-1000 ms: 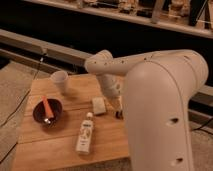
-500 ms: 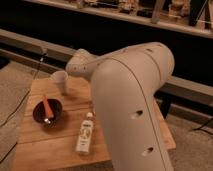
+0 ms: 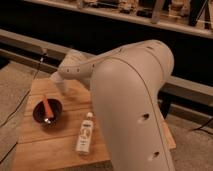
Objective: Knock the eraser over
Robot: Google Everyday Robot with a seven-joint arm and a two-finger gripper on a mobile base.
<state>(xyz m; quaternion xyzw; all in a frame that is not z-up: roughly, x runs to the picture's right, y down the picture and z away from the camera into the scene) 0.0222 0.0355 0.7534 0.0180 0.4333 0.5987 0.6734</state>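
Observation:
The eraser does not show; my large white arm [image 3: 131, 95] covers the middle and right of the wooden table [image 3: 50, 145], where it would lie. The arm reaches from the right foreground to the table's far left, ending near the back-left corner [image 3: 62, 80]. My gripper is hidden behind or under the arm, so I cannot place it more exactly than the area the arm covers.
A dark bowl [image 3: 48, 111] with a red-orange stick and a spoon in it sits at the table's left. A white bottle [image 3: 85, 134] lies on its side near the front middle. A cable [image 3: 30, 85] hangs left of the table. A railing runs behind.
The arm has swung further left and closer to the camera. It now covers the white eraser block and part of the small cup that showed earlier. Bowl and bottle have not moved.

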